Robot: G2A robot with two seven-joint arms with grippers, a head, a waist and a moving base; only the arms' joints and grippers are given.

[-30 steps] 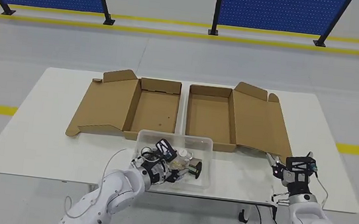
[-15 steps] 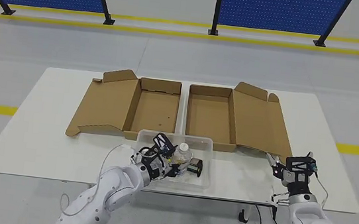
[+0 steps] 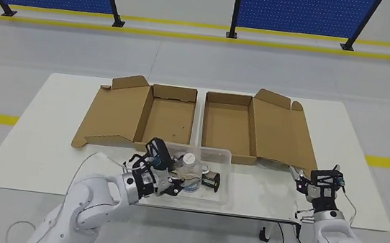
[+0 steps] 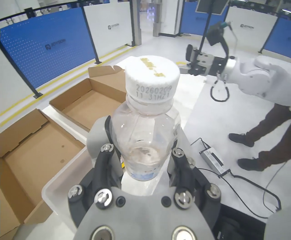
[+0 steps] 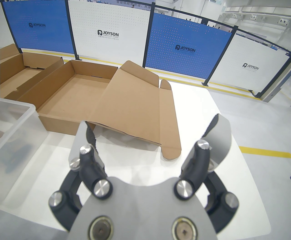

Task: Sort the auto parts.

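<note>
Left claw (image 3: 173, 170) of mine hangs above the clear bin (image 3: 210, 149), closed around a capped bottle (image 3: 188, 162); my right claw (image 3: 315, 178) sits well right of the bin. From my left wrist, 2 fingers (image 4: 101, 136) squeeze the bottle's shoulders. From my right wrist, my right claw gapes wide beside the bin, holding nothing.

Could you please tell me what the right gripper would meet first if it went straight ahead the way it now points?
Most likely the folded-out lid flap of the right cardboard box, which lies directly ahead of the open right gripper; depth is hard to judge.
</note>
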